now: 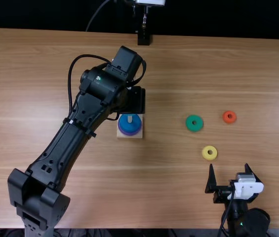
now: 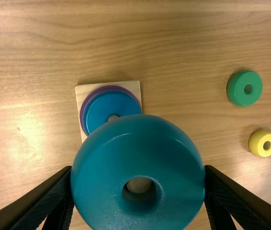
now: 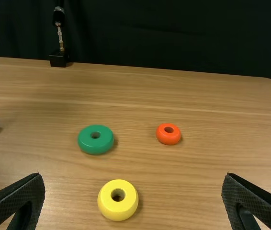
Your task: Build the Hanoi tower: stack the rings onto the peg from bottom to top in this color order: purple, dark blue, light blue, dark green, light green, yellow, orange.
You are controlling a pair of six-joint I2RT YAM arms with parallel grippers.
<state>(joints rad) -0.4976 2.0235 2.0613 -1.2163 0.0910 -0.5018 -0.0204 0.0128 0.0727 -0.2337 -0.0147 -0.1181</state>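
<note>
My left gripper [image 1: 132, 101] is over the far part of the wooden base, its fingertips hidden there. In the left wrist view that gripper [image 2: 139, 173] is shut on a teal ring [image 2: 102, 177], which partly covers the square base [image 2: 132, 88]. A blue ring [image 1: 129, 124] lies on a purple ring [image 1: 130, 133] around the peg [image 1: 129, 119]. Green [image 1: 194, 123], yellow [image 1: 209, 152] and orange [image 1: 229, 117] rings lie apart on the table. Near them my right gripper [image 1: 229, 167] stands open; in the right wrist view too, nothing is between the fingers of that gripper [image 3: 133, 179].
The wooden table [image 1: 174, 197] extends around the base and the loose rings. At its far edge stands a black mount [image 1: 143, 38] with a cable. The left arm stretches diagonally across the table's left half.
</note>
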